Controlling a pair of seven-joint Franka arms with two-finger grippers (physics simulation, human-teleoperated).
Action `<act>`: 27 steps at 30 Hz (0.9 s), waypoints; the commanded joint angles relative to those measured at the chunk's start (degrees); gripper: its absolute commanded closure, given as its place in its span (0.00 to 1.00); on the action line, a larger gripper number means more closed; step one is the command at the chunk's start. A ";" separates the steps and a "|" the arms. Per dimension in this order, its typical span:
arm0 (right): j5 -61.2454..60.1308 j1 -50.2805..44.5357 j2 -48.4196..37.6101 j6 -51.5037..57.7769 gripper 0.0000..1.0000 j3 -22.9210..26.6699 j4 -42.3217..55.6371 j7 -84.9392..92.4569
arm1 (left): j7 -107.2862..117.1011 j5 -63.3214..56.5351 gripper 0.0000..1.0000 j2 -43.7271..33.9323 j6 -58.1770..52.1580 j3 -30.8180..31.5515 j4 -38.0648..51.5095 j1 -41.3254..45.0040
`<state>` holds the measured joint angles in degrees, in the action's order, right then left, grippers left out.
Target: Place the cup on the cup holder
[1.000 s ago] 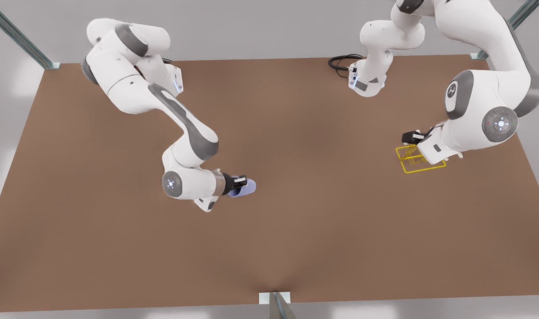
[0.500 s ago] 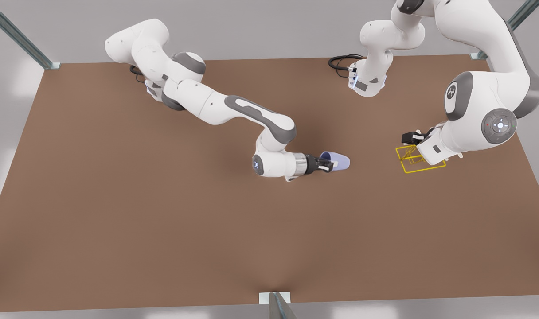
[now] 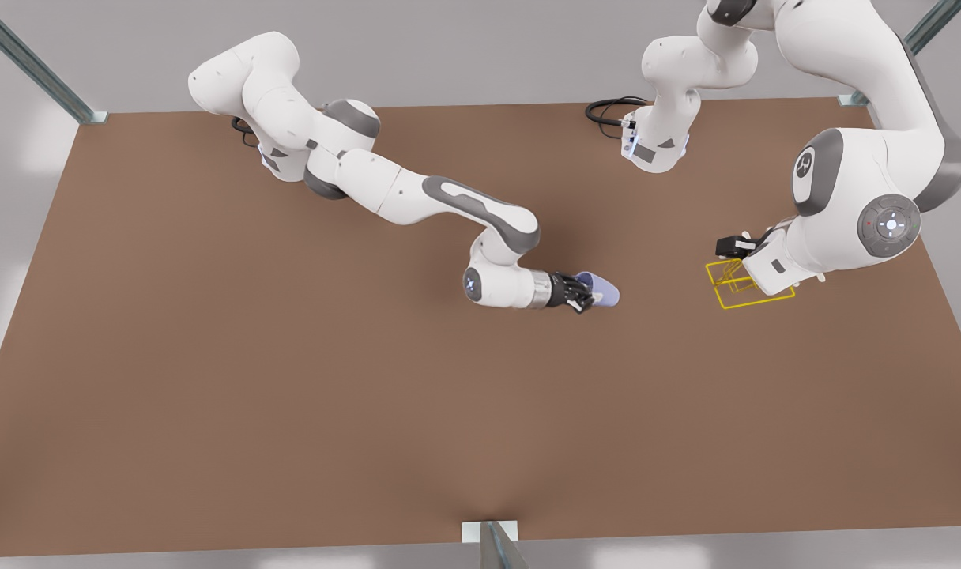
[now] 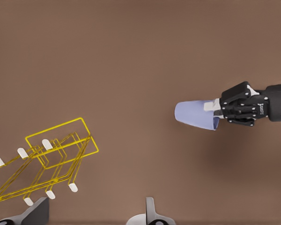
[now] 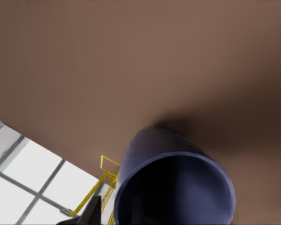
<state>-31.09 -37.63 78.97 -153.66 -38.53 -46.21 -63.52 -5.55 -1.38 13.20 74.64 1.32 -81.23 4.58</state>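
The lavender-blue cup (image 3: 603,291) lies on its side in the air over the table's middle, with my right gripper (image 3: 583,299) shut on its rim. From the left wrist the same cup (image 4: 194,115) and right gripper (image 4: 214,112) sit farther off. Up close the cup (image 5: 173,187) shows its dark open mouth. The yellow wire cup holder (image 3: 753,288) stands on the table at the front view's right, a gap away from the cup. My left gripper (image 3: 733,245) hovers open over the holder's far corner; one finger (image 4: 37,211) is beside the holder (image 4: 51,159).
A brown table (image 3: 291,395) carries everything. A black cable (image 3: 607,111) coils at the far edge by an arm base. Metal frame posts stand at the far corners, and one post (image 3: 492,541) at the near edge.
My right arm carried the cup far toward the front view's right, closer to the holder, then turned its wrist slightly. The left arm stayed still.
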 commanded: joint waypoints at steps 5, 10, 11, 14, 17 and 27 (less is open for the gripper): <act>0.59 2.65 -2.33 0.99 0.00 1.79 -4.41 -11.73 | 0.01 -0.03 0.00 -0.02 -0.02 0.00 0.02 -0.01; 0.50 17.32 -19.11 1.96 0.00 1.00 -36.84 6.12 | 0.45 -0.20 0.00 0.51 -0.72 1.41 -0.06 0.00; 0.50 20.40 -21.57 4.06 0.00 1.00 -39.57 8.32 | 1.76 -0.20 0.00 0.60 -0.99 2.98 -0.15 0.08; 15.07 36.65 -33.96 28.58 0.00 1.44 -39.57 13.42 | 34.71 -0.38 0.00 6.83 0.24 7.91 1.16 12.73; 33.01 50.99 -43.37 46.95 0.00 1.52 -35.18 30.37 | 49.93 -0.03 0.00 12.19 6.57 8.00 2.75 16.52; 43.04 65.49 -64.11 61.46 0.00 1.52 -40.71 56.58 | 78.13 15.71 0.00 2.88 60.27 5.89 -36.54 11.95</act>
<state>11.16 26.97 17.05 -98.60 -36.90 -84.21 -38.51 30.35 7.06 16.62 117.60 7.79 -117.01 17.06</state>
